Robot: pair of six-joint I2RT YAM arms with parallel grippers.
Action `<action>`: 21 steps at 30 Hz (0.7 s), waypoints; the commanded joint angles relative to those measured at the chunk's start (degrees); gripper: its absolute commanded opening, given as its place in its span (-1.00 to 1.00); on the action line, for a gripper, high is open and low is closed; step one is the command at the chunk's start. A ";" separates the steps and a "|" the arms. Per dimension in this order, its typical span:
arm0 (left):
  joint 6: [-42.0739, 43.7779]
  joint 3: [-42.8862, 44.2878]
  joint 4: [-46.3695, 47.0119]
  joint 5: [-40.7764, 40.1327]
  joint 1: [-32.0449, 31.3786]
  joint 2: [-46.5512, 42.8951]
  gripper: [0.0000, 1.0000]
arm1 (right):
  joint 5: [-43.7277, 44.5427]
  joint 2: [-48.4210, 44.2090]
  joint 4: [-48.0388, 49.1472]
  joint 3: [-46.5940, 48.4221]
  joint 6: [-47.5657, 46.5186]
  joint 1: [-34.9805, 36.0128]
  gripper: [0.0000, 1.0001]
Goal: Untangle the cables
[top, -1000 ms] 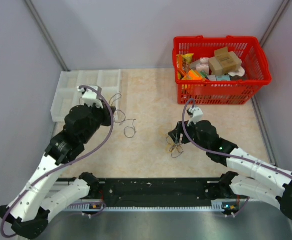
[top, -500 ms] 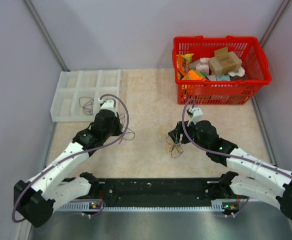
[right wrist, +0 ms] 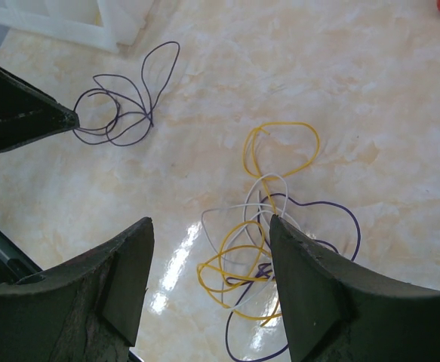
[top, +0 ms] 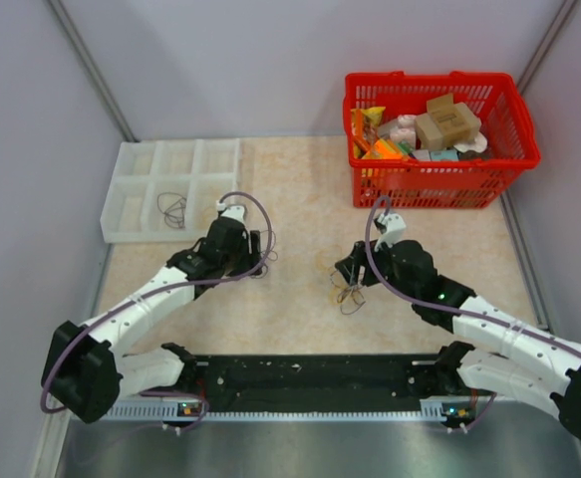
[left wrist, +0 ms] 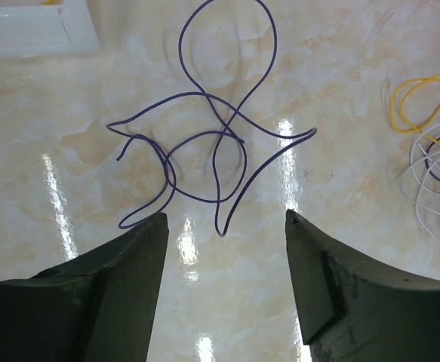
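Observation:
The cables lie in separate places. A loose dark purple wire [left wrist: 238, 138] curls on the table just ahead of my left gripper [left wrist: 226, 215], which is open and empty. A tangle of yellow, white and purple wires [right wrist: 269, 226] lies under my right gripper [right wrist: 210, 220], also open, with part of the tangle showing between its fingers. From above, the left gripper [top: 257, 255] and right gripper [top: 344, 282] face each other. One more thin wire [top: 172, 207] rests in a compartment of the white tray [top: 131, 224].
A red basket [top: 430, 184] full of packets and boxes stands at the back right. The white compartment tray takes the back left corner. Grey walls close both sides. A black rail [top: 310, 383] runs along the near edge between the arm bases.
My left arm has come down almost straight to the loose purple wire, leaving a wire in a tray compartment, and its jaws have opened. The right arm has not moved.

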 commanded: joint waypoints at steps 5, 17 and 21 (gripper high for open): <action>-1.88 1.99 1.69 6.83 0.89 0.69 0.55 | 0.08 -0.22 0.96 1.80 -0.26 -0.57 0.25; -10.23 -2.93 4.32 17.11 13.28 -4.42 0.74 | -0.27 -0.39 0.96 1.53 0.26 -0.83 0.25; -12.25 -4.68 8.44 21.16 16.01 -1.96 0.75 | -0.44 -0.31 1.04 1.80 0.17 -0.83 0.25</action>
